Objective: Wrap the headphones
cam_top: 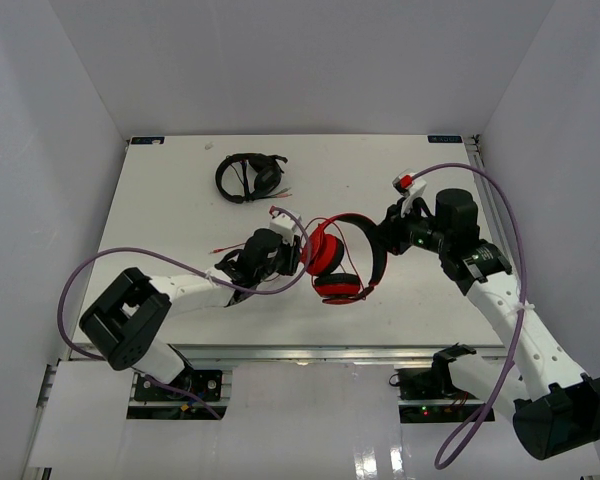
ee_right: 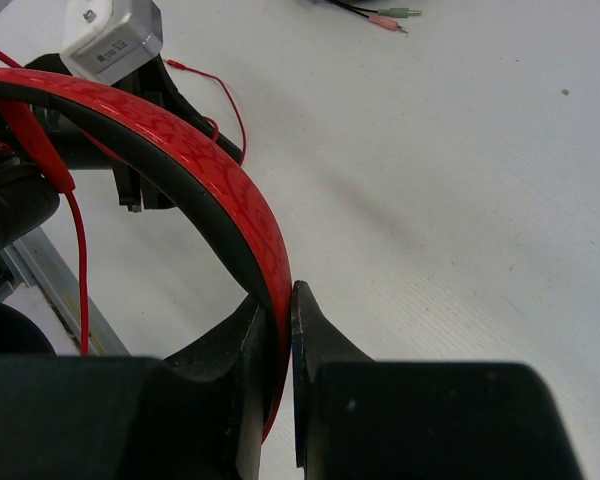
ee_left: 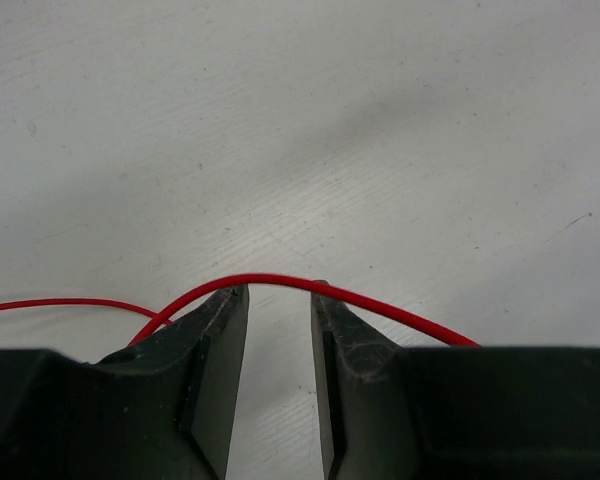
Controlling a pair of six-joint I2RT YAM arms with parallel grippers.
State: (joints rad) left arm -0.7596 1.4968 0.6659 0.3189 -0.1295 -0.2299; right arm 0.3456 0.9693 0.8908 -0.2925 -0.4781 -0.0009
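The red headphones (cam_top: 327, 252) stand in the middle of the table, one black-padded ear cup (cam_top: 340, 288) lying nearer the front edge. My right gripper (cam_top: 388, 240) is shut on the red headband (ee_right: 180, 130), which passes between its jaws (ee_right: 280, 300). My left gripper (cam_top: 288, 250) sits just left of the upper ear cup, open. The thin red cable (ee_left: 400, 310) arches across its fingertips (ee_left: 280, 290), with only bare table showing between the pads. A loose stretch of cable (cam_top: 228, 246) trails left over the table.
Black headphones (cam_top: 248, 177) lie at the back left, and their plugs (ee_right: 385, 18) show in the right wrist view. The white table (cam_top: 180, 200) is walled at the back and on both sides. Purple arm cables loop beside each arm.
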